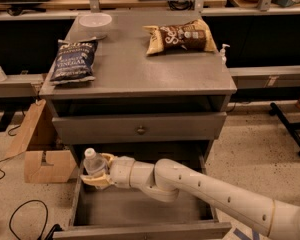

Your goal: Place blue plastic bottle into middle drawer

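Nearest us, at the bottom of the frame, the middle drawer (132,210) stands pulled out: a wide grey metal box with a flat, plain floor and tall side walls. Its front edge is cut off by the lower border. We see nothing lying on its floor.

A smooth white jointed arm (215,194) reaches in from the lower right and crosses above the drawer. At its end, in the lower left, the gripper (96,170) has its tan fingers (92,181) clamped around the blue plastic bottle (93,162). The bottle is small, clear and ribbed, with a white cap. It is held upright over the drawer's back left corner. Its base is hidden by the fingers, so we cannot tell whether it touches the floor.

Above it, the closed upper drawer (180,128) shows a flat grey front with a small round knob (140,130).

To the left, a brown cardboard box (42,151) sits on the speckled floor.

Farther back, on the matte grey cabinet top (135,66), lie a crinkled dark blue chip bag (74,61) at the left, a brown chip bag (180,36) at the right, and a white bowl (95,21) at the far left corner.
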